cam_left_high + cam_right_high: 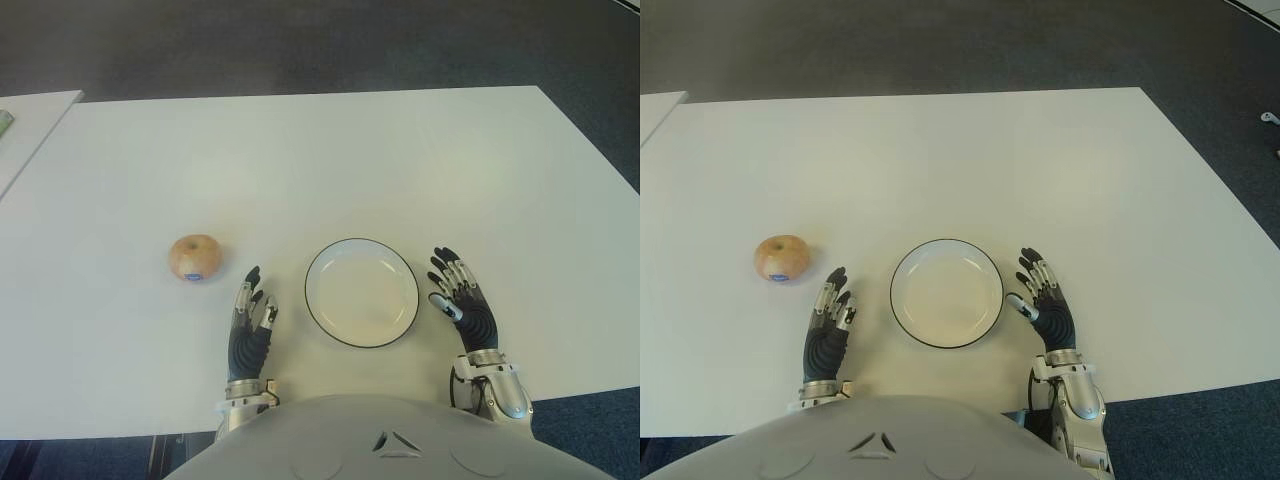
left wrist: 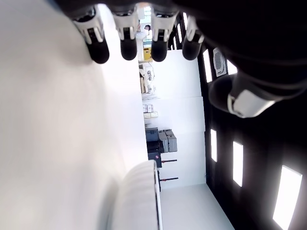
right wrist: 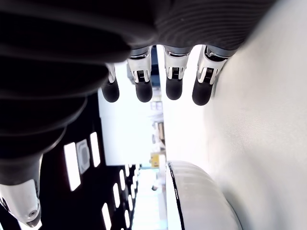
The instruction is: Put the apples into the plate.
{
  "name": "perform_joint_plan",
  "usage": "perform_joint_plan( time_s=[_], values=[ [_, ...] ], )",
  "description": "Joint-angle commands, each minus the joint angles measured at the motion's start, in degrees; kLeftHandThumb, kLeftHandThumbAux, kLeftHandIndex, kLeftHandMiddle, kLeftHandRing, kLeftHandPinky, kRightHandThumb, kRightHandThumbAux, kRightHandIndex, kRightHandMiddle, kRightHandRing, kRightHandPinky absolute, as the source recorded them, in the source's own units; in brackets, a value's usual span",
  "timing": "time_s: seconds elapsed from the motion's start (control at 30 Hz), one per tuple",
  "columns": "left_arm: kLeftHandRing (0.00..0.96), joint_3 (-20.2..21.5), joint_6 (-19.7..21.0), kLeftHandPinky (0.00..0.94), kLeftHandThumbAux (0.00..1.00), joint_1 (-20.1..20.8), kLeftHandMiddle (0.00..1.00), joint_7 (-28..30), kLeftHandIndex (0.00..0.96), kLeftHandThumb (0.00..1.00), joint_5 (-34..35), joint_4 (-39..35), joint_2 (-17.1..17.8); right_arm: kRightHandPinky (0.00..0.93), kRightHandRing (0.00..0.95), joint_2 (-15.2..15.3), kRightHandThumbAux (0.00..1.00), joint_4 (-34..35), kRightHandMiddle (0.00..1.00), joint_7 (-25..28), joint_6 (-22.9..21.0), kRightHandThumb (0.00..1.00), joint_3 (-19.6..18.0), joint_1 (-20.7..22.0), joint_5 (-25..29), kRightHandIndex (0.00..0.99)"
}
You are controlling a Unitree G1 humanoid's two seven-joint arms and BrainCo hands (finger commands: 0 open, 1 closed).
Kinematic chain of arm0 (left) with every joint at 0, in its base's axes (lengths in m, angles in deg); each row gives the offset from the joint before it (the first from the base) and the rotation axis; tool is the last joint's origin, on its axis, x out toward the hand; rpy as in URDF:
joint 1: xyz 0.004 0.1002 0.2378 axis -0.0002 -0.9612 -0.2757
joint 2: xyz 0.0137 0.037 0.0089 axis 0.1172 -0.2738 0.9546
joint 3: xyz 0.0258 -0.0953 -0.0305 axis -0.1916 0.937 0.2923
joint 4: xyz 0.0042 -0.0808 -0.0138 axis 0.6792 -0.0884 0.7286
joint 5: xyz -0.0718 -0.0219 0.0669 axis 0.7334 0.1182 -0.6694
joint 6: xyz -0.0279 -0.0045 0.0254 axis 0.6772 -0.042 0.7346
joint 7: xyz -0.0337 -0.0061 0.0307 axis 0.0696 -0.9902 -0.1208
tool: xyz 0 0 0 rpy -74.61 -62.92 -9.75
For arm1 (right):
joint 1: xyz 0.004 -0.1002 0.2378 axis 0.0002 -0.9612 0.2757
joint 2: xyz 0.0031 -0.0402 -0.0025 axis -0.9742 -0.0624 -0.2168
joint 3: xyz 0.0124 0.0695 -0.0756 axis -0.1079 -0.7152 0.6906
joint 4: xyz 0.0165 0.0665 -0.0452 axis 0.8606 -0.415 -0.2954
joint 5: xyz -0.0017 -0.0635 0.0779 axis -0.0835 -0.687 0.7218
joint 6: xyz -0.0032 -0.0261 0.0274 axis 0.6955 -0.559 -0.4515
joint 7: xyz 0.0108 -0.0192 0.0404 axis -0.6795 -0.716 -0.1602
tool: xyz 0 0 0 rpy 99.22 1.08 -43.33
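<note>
White table carries one apple, left of the empty plate and apart from it. Left hand and right hand are seen flanking the plate, fingers extended, nothing held. No grasp is begun; a leftward reach by the left hand is probably needed next.

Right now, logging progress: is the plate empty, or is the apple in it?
Empty. The plate shows only its bare white inside; the apple sits on the table to its left, apart.
</note>
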Motion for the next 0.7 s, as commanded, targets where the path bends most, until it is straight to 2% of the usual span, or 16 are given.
perform_joint_plan(
  time_s=[0.03,0.7],
  values=[
    [0.0,0.0,2.6,0.031,0.423,-0.4,0.0,0.1,0.0,0.039,-0.4,2.2,0.2,0.025,0.012,-0.3,0.622,-3.7,0.041,-0.7,-4.9,0.19,0.4,-2.3,-1.2,0.0],
    [0.0,0.2,2.5,0.033,0.407,0.2,0.003,0.9,0.008,0.038,1.3,2.8,0.5,0.024,0.013,-0.4,0.623,-3.9,0.041,-0.7,-4.9,0.184,0.4,-2.2,-1.2,0.0]
  ],
)
